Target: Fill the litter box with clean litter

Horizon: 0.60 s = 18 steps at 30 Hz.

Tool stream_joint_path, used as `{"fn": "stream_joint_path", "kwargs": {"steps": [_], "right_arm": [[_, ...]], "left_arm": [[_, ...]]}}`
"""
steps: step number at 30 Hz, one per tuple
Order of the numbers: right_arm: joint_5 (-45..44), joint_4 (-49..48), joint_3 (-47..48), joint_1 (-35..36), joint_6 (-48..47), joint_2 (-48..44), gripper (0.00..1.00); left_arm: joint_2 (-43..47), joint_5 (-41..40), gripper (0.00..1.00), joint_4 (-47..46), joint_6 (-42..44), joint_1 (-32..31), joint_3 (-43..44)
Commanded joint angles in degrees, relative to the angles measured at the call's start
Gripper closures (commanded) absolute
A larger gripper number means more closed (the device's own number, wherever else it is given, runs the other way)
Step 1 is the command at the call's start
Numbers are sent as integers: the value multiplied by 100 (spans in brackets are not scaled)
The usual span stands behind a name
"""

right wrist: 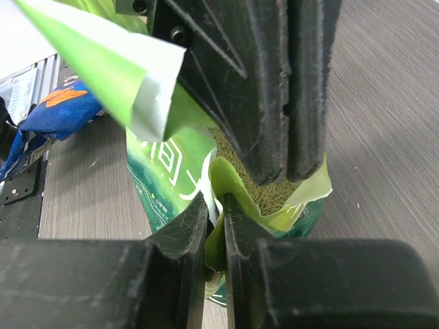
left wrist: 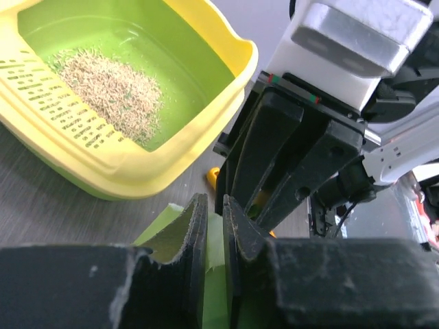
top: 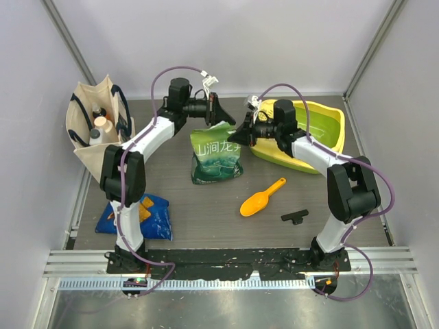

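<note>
Grey desk under white walls: the right gripper (top: 239,137) pinched the green pouch (top: 216,159) top, with the litter box (top: 324,127) beside the right gripper. From the left wrist, clean litter (left wrist: 110,92) lay in the box ahead. From the right wrist, more litter showed inside the pouch beyond the clamped jaws.

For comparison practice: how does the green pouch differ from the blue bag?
The green pouch stands open, pinched by the right claw; the blue bag lies flat, unheld. The green pouch is mid-table, the blue bag at the near left. Both are printed packets.
</note>
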State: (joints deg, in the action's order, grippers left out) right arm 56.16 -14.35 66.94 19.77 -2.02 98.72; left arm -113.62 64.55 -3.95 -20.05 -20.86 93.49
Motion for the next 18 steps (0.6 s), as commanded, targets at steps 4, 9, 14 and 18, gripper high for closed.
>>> {"fn": "stream_joint_path", "kwargs": {"steps": [4,9,14,18], "right_arm": [[88,90,373,-17,-237,-10,83],[53,117,364,-26,-220,-2,83],[88,99,408,-17,-202,-10,85],[114,152,408,-8,-202,-2,87]], "left_arm": [[-221,-364,80,-863,-641,249,984],[-476,-1181,86,77,448,548,1233],[-793,-1087,91,1308,1856,548,1383],[-670,-901,95,1361,1979,417,1084]]}}
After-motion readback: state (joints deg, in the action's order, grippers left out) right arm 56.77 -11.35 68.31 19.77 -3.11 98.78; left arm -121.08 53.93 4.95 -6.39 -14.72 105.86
